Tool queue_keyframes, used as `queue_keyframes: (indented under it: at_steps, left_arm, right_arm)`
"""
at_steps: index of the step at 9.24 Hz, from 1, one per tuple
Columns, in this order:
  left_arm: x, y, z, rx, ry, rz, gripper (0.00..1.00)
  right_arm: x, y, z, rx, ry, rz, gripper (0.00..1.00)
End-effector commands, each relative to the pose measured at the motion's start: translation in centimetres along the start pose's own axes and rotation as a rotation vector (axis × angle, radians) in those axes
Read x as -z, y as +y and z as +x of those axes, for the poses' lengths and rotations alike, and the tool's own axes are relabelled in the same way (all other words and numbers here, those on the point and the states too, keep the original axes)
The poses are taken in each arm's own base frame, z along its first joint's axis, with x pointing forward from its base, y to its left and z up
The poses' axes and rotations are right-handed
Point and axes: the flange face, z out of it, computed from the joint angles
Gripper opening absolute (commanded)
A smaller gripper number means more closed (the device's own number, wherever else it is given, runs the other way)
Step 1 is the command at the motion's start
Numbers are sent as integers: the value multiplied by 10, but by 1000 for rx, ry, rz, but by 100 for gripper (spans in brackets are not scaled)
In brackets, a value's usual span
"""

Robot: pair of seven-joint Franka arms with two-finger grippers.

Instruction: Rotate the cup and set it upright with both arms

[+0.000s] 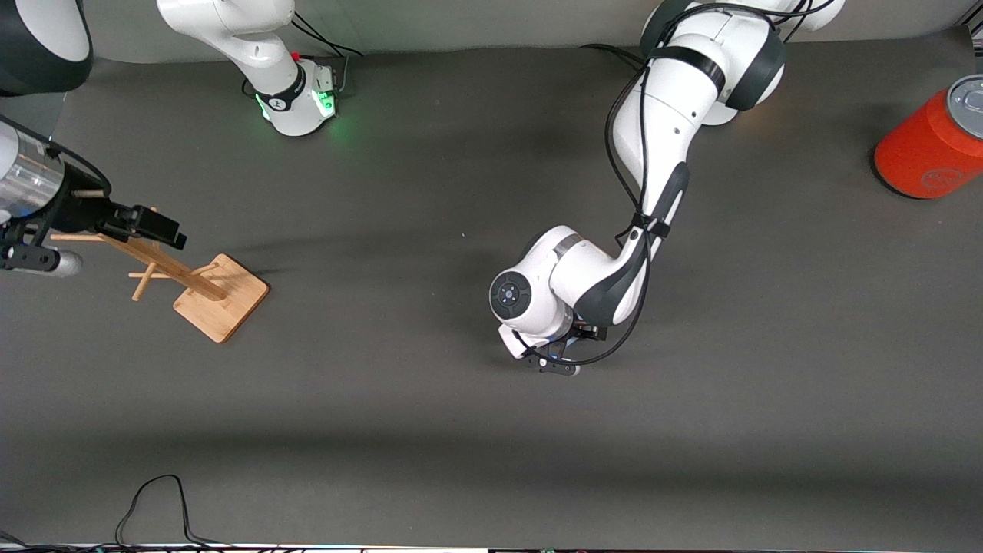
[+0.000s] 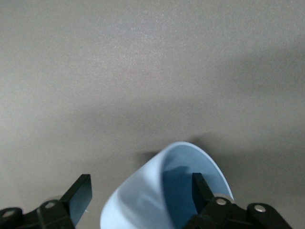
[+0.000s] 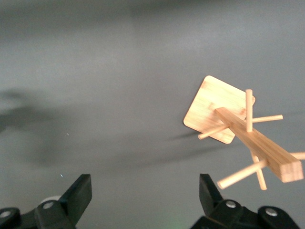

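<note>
Low over mid-table, the left gripper (image 2: 142, 202) straddles the pale-blue cup (image 2: 143, 191): one finger (image 2: 202, 191) inside its mouth, the other outside, jaws wide, wall between them (tilted, rim pointing away). Right gripper (image 3: 143, 200) moves, wide open, high by the wooden rack (image 3: 238, 126).

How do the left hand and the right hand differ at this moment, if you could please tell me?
The left hand is low over the middle of the table, whereas the right hand moves high by the wooden peg stand at the right arm's end. The left hand has one finger inside the pale-blue cup and one outside its wall, while the right hand has nothing between its fingers. Both hands are open.
</note>
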Motion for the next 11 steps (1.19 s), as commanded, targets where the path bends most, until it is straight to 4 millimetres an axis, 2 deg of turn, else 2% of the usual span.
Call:
queue_keyframes:
  at_steps: [1,2,4,7,8,9,10,11]
  left_arm:
    - [7,-4,-1,-62,-3,41,22]
    - [10,-6,-3,-61,-17,48,0]
    - [24,-12,-6,-74,-21,51,0]
    - [66,-39,-11,-78,-27,47,0]
    - [99,-64,-15,-39,-12,18,0]
    - [133,-104,-18,21,-10,-59,0]
    - [166,-153,-26,85,-5,-157,0]
    - [181,-190,-40,129,14,-227,0]
  right_arm:
    - [7,22,-25,72,9,31,100]
    - [12,22,-34,76,-9,29,100]
    - [23,21,-50,86,-13,30,100]
    - [26,25,-44,87,53,-3,100]
    - [24,25,-37,91,85,-36,100]
    - [21,24,-33,93,90,-40,100]
    - [20,22,-33,94,88,-40,100]
    - [20,16,-35,96,86,-44,100]
